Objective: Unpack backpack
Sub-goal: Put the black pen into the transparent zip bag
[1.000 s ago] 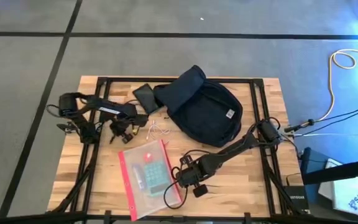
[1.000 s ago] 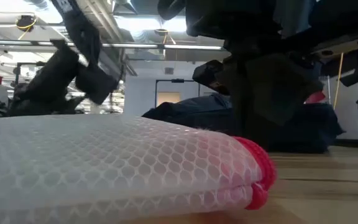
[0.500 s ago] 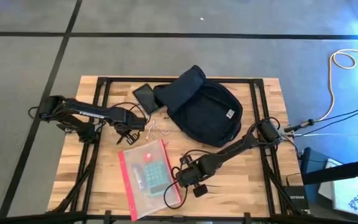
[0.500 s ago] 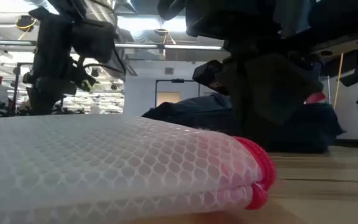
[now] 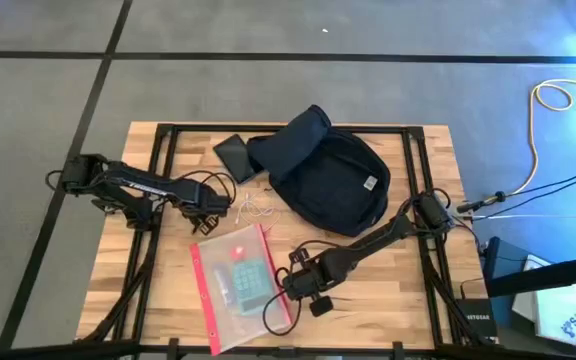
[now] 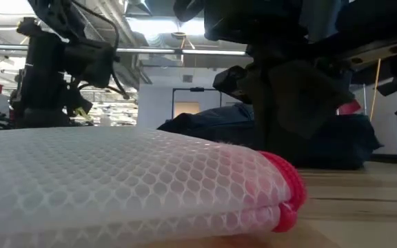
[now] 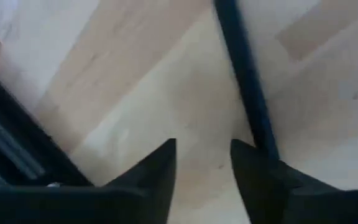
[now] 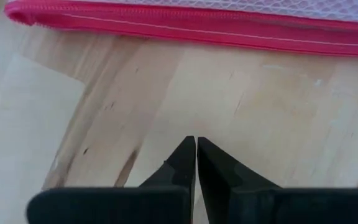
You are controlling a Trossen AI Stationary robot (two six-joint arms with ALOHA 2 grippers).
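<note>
The backpack [image 5: 323, 172] lies flat on the wooden worktop [image 5: 398, 300] in the upper centre of the high view, its small white logo toward the lower right of its front; in the low view it shows as a dark mound [image 6: 212, 127] in the middle distance. Just to its left, touching its edge, sits a small dark flat case [image 5: 235, 156], and below that a thin white cord [image 5: 255, 209] is curled on the wood. A clear pouch with red edging [image 5: 240, 283] lies at lower centre — its honeycomb surface [image 6: 129, 186] fills the foreground of the low view. The left gripper [image 5: 211, 203] sits left of centre, beside the cord and above the pouch's upper left corner; its wrist view shows the jaws apart over wood with a thin black strip by the right finger, holding nothing. The right gripper [image 5: 290, 282] rests low at the pouch's right edge — its wrist view shows the jaws pressed together over bare wood, with the pouch's red zip edge [image 8: 191, 28] just ahead.
</note>
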